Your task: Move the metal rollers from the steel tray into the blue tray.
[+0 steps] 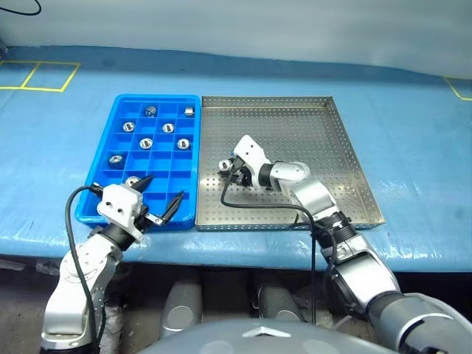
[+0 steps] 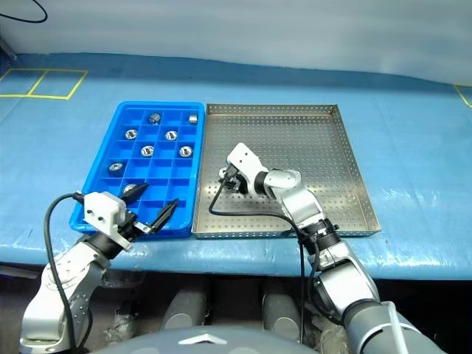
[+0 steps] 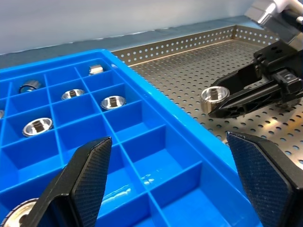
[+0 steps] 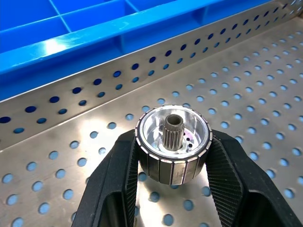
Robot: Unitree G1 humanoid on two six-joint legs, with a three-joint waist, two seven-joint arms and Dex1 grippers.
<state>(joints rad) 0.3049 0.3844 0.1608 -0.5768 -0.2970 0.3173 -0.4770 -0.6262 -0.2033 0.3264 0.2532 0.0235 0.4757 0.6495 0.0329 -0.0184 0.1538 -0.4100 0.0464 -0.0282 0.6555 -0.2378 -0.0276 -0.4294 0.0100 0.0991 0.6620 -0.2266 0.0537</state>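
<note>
Here the right gripper (image 4: 173,165) has its jaws clamped on a shiny silver metal roller (image 4: 173,149) inside the perforated grey steel tray (image 1: 324,158). The left gripper (image 1: 158,198), jaws apart, hovers over the near edge of the bright blue compartmented plastic tray (image 1: 110,136) beside it.

Legible markings: none.
No text, label, brand, number or sign can be read on the blue tray (image 1: 193,158), the steel tray (image 1: 346,158), the rollers or the surface (image 1: 413,133).

A blue plastic sheet (image 1: 413,133) covers the whole tabletop, wrinkled and shiny along its front edge. Yellow tape lines (image 1: 46,75) mark out squares near its far left corner, with another yellow corner mark (image 1: 459,88) by the far right edge.
</note>
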